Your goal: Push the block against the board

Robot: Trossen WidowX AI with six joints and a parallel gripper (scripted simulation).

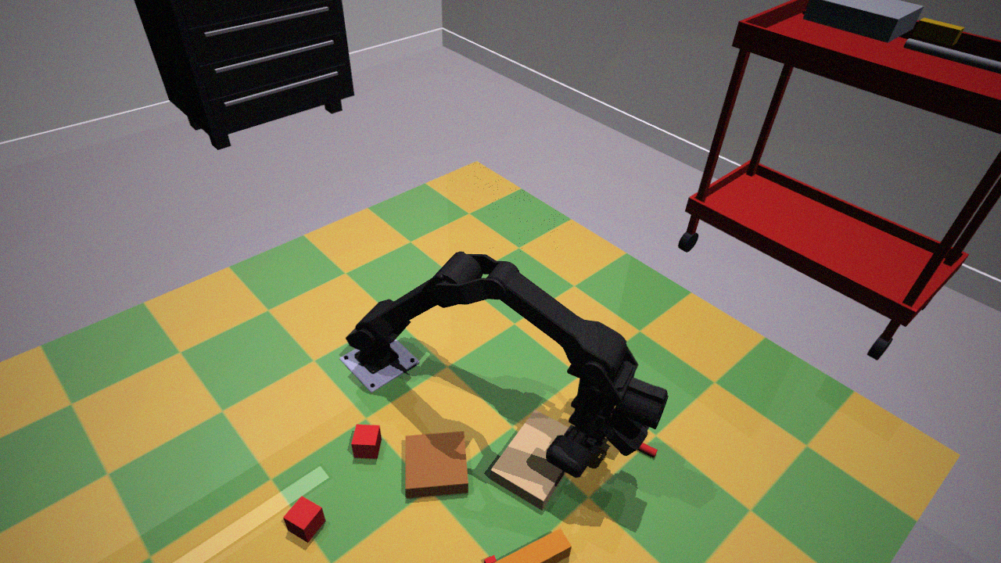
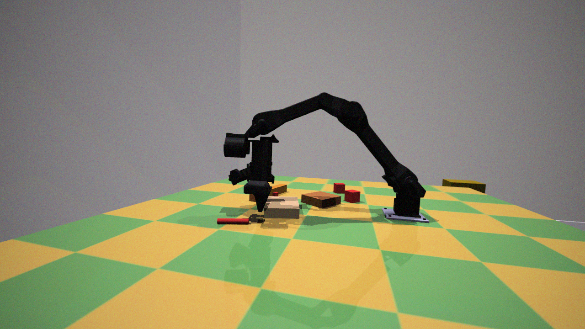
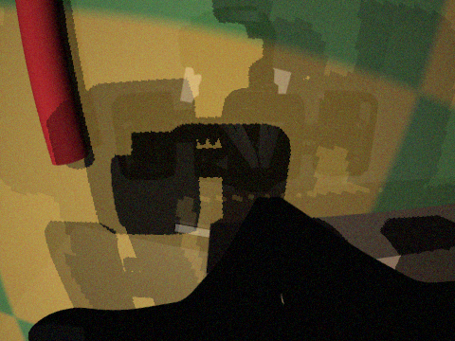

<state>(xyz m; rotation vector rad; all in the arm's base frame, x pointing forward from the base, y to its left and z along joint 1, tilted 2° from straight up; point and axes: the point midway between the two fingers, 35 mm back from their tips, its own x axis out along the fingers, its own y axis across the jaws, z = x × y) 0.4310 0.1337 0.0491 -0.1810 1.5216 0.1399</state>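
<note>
The brown square block (image 1: 435,462) lies flat on the checkered mat; it also shows in the exterior view (image 2: 321,199). The tan board (image 1: 528,460) lies just to its right, turned at an angle, with a narrow gap between them; they do not touch. My gripper (image 1: 568,458) is shut and empty, pointing straight down. Its tip is low at the board's right long side, in the exterior view (image 2: 259,213) right beside the board (image 2: 282,207). In the wrist view my dark fingers (image 3: 279,215) fill the lower part and the board's grey edge shows at the right.
A red rod (image 1: 647,449) lies on the mat close to my gripper, also in the wrist view (image 3: 47,70). Two red cubes (image 1: 365,441) (image 1: 303,518), a pale strip (image 1: 252,518) and an orange bar (image 1: 539,549) lie nearby. My arm's base (image 1: 378,360) stands behind the block.
</note>
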